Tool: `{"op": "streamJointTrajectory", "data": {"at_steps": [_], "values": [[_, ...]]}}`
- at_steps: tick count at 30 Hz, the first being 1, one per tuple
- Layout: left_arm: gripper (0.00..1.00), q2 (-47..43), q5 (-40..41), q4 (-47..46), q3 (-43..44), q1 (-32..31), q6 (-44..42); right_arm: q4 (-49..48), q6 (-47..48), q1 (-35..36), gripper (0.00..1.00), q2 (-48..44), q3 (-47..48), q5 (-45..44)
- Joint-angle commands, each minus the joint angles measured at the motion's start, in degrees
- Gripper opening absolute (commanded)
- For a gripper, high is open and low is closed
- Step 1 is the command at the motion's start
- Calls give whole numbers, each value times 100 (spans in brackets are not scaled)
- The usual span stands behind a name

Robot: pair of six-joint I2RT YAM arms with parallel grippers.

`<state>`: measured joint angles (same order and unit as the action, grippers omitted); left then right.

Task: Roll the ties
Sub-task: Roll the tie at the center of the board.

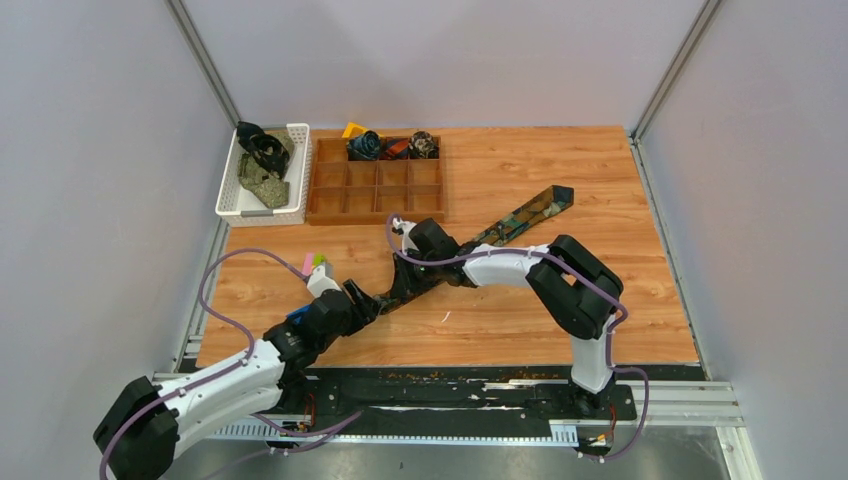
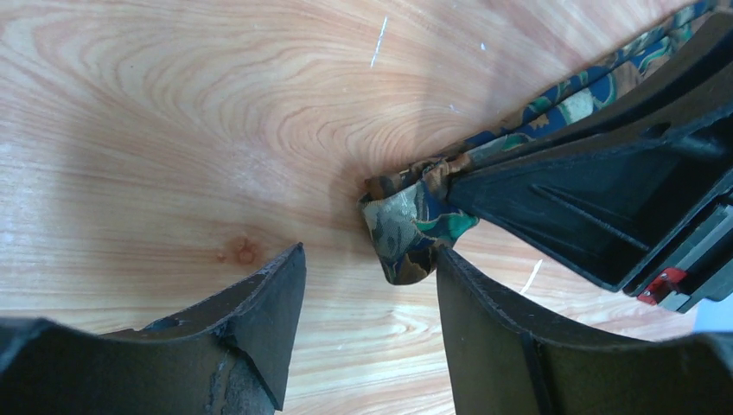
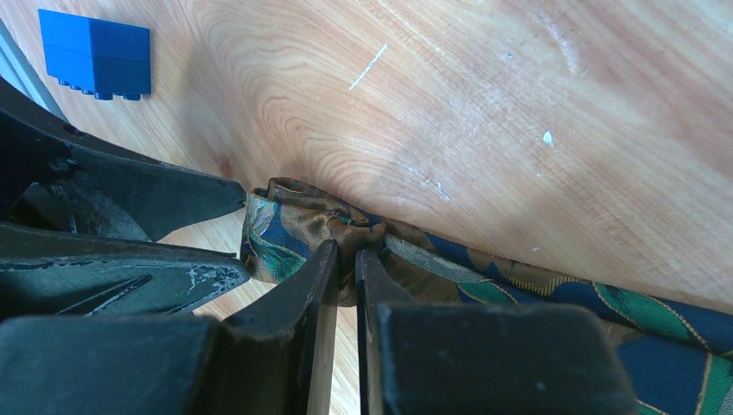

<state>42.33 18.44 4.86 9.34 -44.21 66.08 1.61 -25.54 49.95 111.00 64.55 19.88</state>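
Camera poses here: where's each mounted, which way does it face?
Top external: above, behind the bases, facing down at the table; both arms, tie, basket, tray.
Left wrist: on left arm, looking down past open left jaws at the tie's folded end; right jaws at right.
Right wrist: on right arm, looking down past right jaws shut on that end; left jaws, blue block at left.
Shared: wrist views both see the folded end.

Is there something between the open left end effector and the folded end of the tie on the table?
Nothing visible does. The folded end of the tie lies bare just ahead of the open left end effector. The right end effector is shut on the tie right behind the fold, close beside.
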Motion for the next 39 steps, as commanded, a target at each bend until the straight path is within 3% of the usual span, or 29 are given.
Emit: {"op": "streamJointTrajectory", "data": {"at_steps": [1,26,32,36,39], "values": [[65,166,170,-463,-88,0,481,356,89,-39,0,125,-330,-417],[52,1577,82,-951,-70,0,1652,0,-23,-38,0,-38,-618,-314],[37,1798,63,-1084,-90,0,1611,-40,-40,-39,0,-51,-665,-318],[11,1968,0,-1394,-120,0,1396,-290,-130,-42,0,-185,-811,-361],[0,2087,-111,-1425,-26,-1,1086,-366,-181,-37,1,-321,-835,-338]]}}
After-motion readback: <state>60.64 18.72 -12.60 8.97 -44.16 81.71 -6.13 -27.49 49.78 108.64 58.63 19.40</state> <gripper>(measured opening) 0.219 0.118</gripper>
